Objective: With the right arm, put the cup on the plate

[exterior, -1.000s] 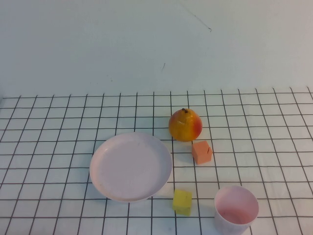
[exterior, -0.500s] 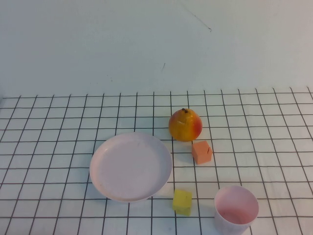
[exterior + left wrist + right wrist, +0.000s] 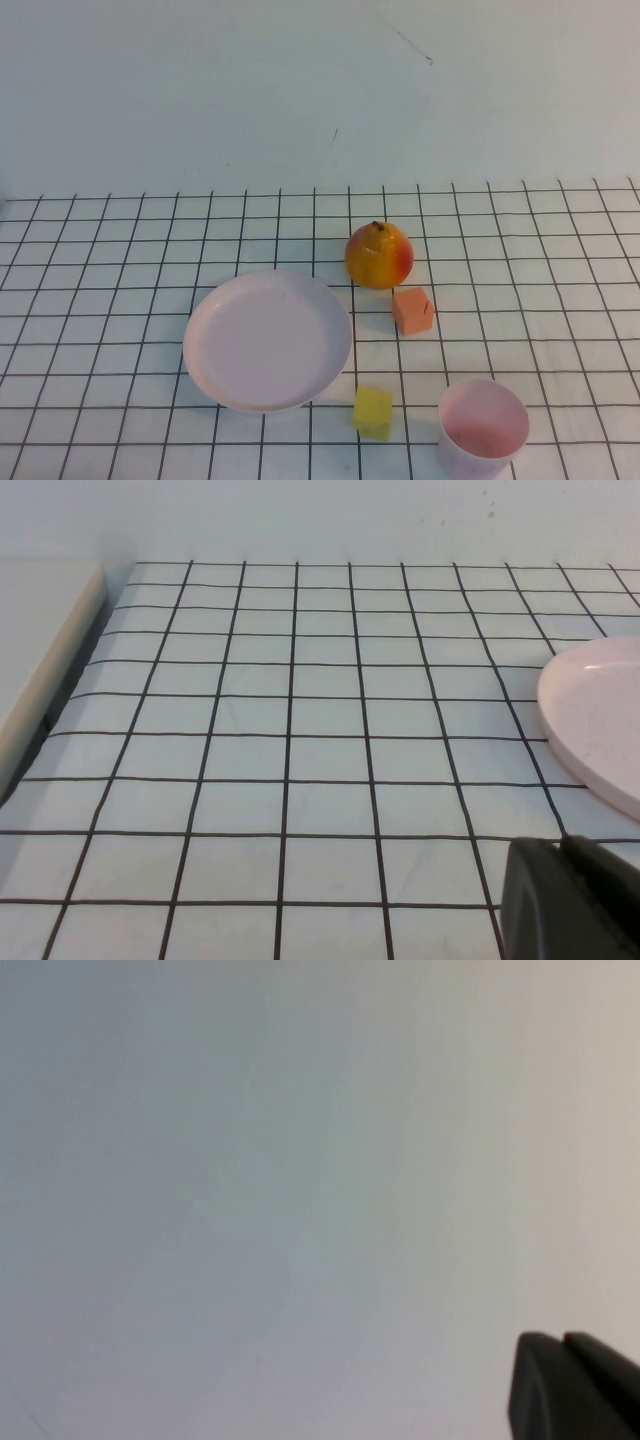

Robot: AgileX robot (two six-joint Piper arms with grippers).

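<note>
Cup (image 3: pixel 483 428): upright, near the front edge, right of centre, apart from the plate.
Plate (image 3: pixel 267 340): centre-left of the gridded table (image 3: pixel 120 300).
Pear (image 3: pixel 379 255): behind the plate's right rim.
Orange cube (image 3: pixel 412 310): between pear and cup.
Yellow cube (image 3: pixel 373 412): beside the plate's front-right rim.
Left gripper (image 3: pixel 572 900): low over the left side; closed.
Right gripper (image 3: pixel 570 1388): faces a blank surface; closed.

Pale pink cup (image 3: pixel 483 428) & plate (image 3: pixel 267 340), yellow-red pear (image 3: pixel 379 255), orange/yellow cubes, black-gridded white cloth (image 3: pixel 120 260).
</note>
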